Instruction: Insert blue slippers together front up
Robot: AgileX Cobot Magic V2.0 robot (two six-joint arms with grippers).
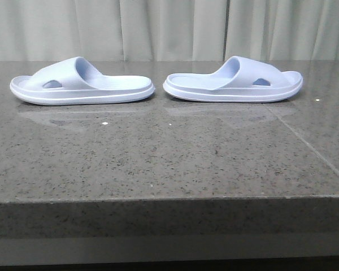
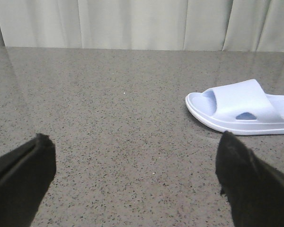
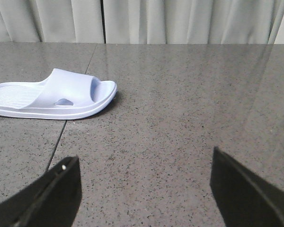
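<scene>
Two pale blue slippers lie sole-down, side by side, at the far part of the table. The left slipper (image 1: 82, 82) has its toe to the left, and the right slipper (image 1: 233, 80) has its toe to the right, so the heels face each other across a small gap. In the left wrist view my left gripper (image 2: 135, 137) is open over bare table, with the left slipper (image 2: 241, 106) ahead and off to one side. My right gripper (image 3: 145, 154) is likewise open and empty, well short of the right slipper (image 3: 57, 94). Neither gripper shows in the front view.
The table (image 1: 169, 158) is dark speckled stone with a seam line (image 1: 311, 147) running across its right part. Its front edge (image 1: 169, 197) is near the camera. Pale curtains (image 1: 169, 28) hang behind the far edge.
</scene>
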